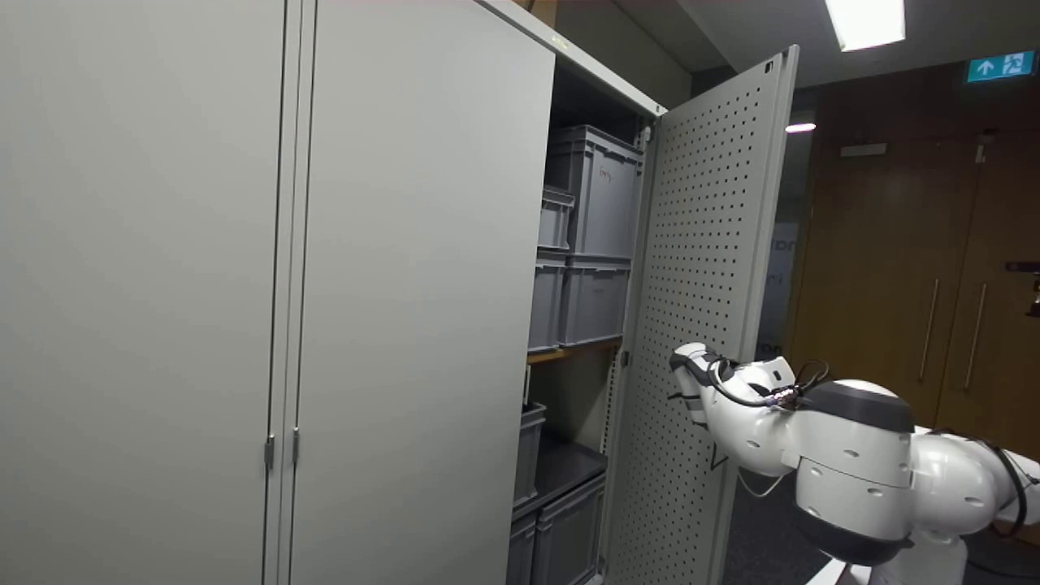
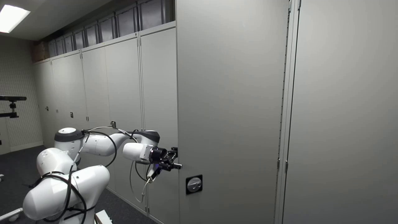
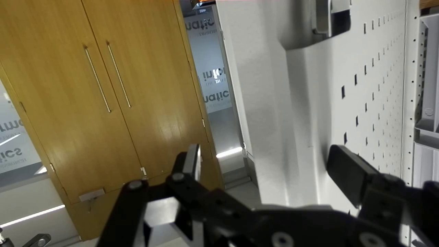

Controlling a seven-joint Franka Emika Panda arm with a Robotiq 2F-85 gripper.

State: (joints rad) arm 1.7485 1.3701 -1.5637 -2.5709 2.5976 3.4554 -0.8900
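A tall grey cabinet door stands swung open; its perforated inner face (image 1: 707, 236) shows in an exterior view and its smooth outer face (image 2: 231, 102) in an exterior view. A round lock knob (image 2: 194, 184) sits low on the outer face. My gripper (image 2: 177, 159) is at the door's free edge. In the wrist view the gripper (image 3: 265, 159) is open, with the folded door edge (image 3: 274, 120) between its fingers. One finger is by the perforated side, the other apart from the edge on the outer side. I cannot tell whether the perforated-side finger touches. The gripper holds nothing.
Grey bins (image 1: 601, 195) stand on shelves inside the open cabinet. A closed cabinet door (image 1: 422, 284) is beside the opening. More closed cabinets (image 2: 122, 81) line the wall behind the arm. Wooden double doors (image 3: 137, 85) stand beyond. Loose cables (image 2: 136, 186) hang below the wrist.
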